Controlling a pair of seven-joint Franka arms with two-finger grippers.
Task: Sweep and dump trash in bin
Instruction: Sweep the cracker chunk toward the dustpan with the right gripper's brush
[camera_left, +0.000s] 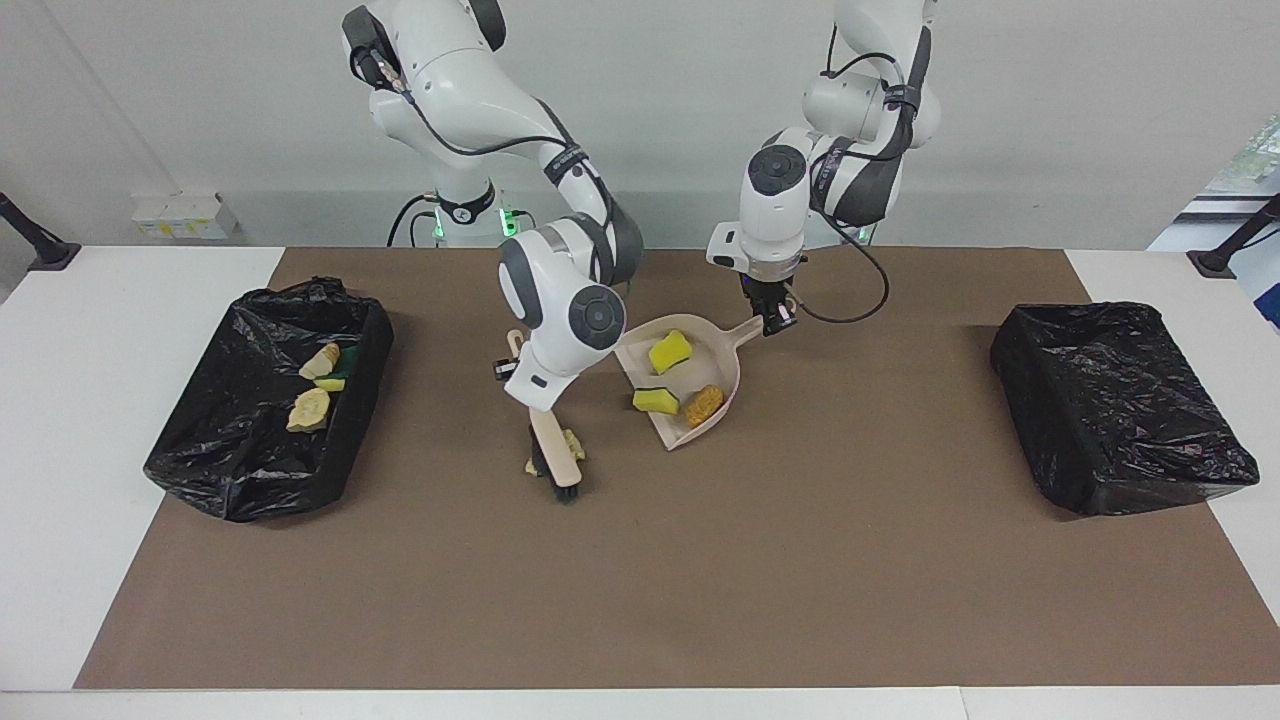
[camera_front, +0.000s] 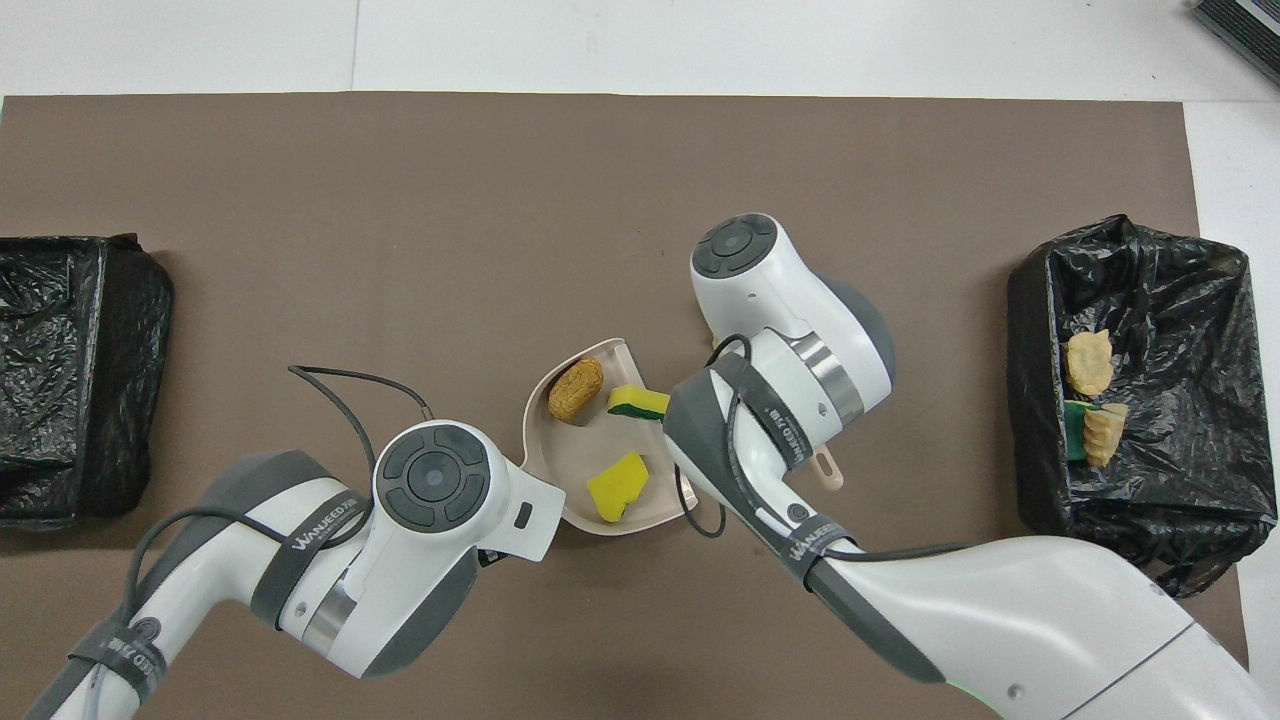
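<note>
My right gripper (camera_left: 525, 385) is shut on the beige brush (camera_left: 553, 450), whose bristles rest on the mat. A pale beige lump of trash (camera_left: 573, 444) lies against the brush, on the side toward the dustpan. My left gripper (camera_left: 770, 320) is shut on the handle of the beige dustpan (camera_left: 690, 430), which lies on the mat. In the pan are a yellow sponge chunk (camera_front: 617, 487), a yellow-green sponge (camera_front: 638, 402) at its mouth and an orange-brown piece (camera_front: 575, 388). In the overhead view my right arm hides the brush, except its handle end (camera_front: 826, 466).
A black-lined bin (camera_left: 245, 470) at the right arm's end of the table holds pale lumps (camera_left: 309, 408) and a sponge scrap. A second black-lined bin (camera_left: 1120, 405) stands at the left arm's end. Both stand at the edges of the brown mat (camera_left: 700, 580).
</note>
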